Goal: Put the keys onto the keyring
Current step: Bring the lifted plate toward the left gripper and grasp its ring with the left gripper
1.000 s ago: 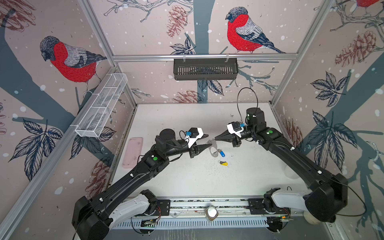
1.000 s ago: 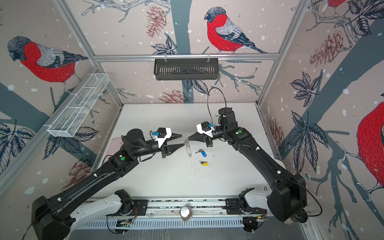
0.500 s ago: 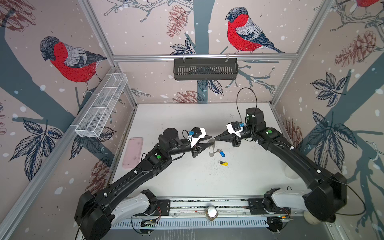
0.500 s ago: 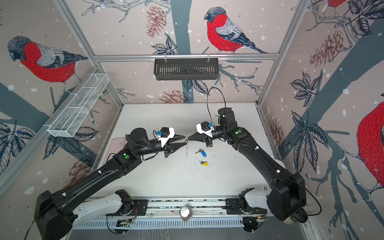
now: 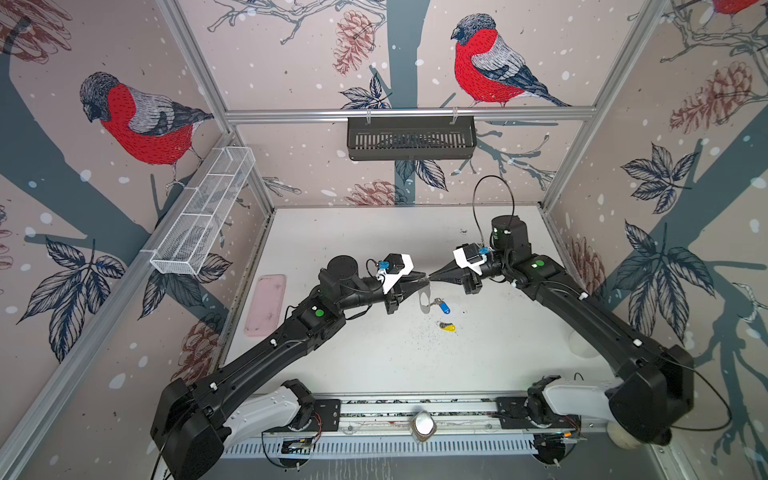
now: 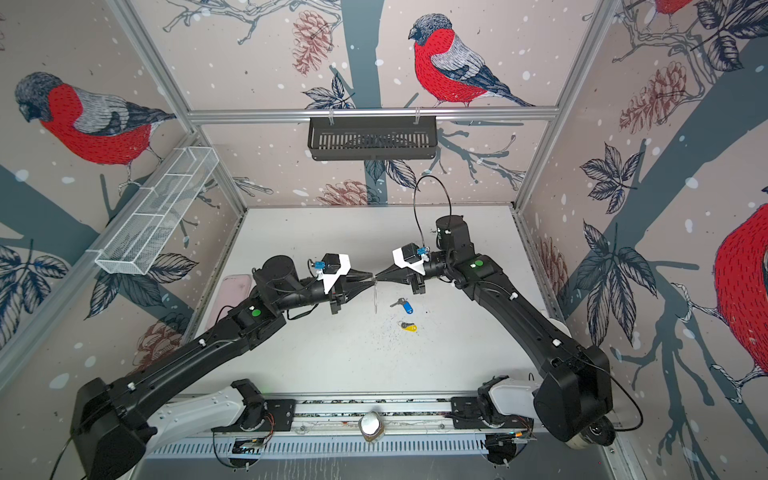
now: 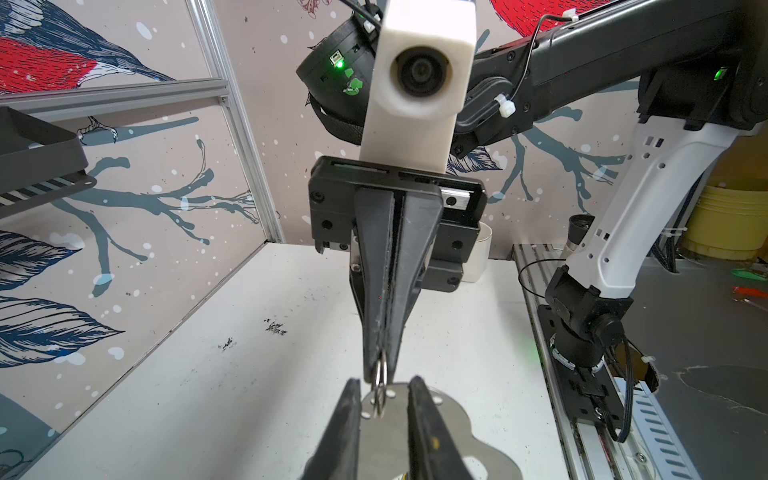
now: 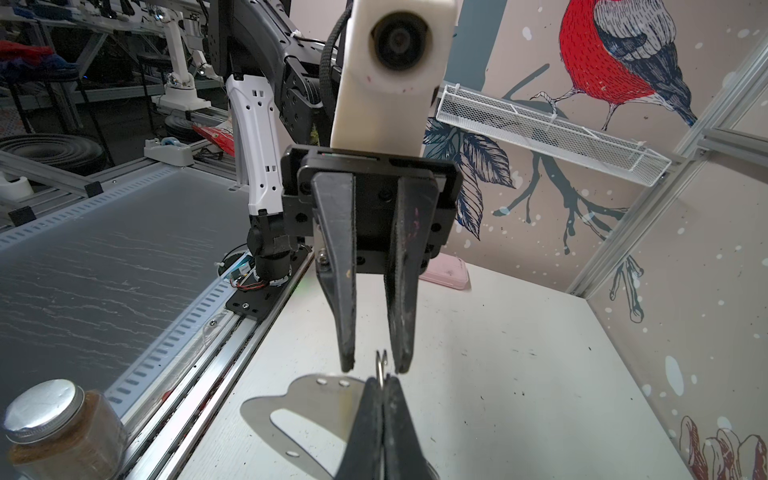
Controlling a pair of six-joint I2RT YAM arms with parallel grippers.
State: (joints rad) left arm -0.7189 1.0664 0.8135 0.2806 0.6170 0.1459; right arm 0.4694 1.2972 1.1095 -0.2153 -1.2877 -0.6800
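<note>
The keyring [image 5: 424, 300] is a flat grey metal plate that hangs above the table from one of its small rings [image 8: 381, 360]. My right gripper [image 8: 380, 380] is shut on that ring. My left gripper [image 7: 384, 382] faces it tip to tip, open, with a finger on each side of the ring and a small gap to each. In both top views the two grippers meet over the middle of the table, left gripper [image 5: 420, 277] against right gripper [image 5: 431, 277]. The keys lie on the table below, one with a blue tag [image 5: 444, 308] and one with a yellow tag [image 5: 448, 328].
A pink tray [image 5: 266, 305] lies at the table's left edge. A white wire basket [image 5: 203, 216] hangs on the left wall and a black basket [image 5: 411, 137] on the back wall. A brown-filled jar [image 8: 62, 428] stands beyond the front rail.
My left gripper has moved right up to the right gripper's tips, and its jaws have narrowed around the ring. The right arm and the keys have stayed put.
</note>
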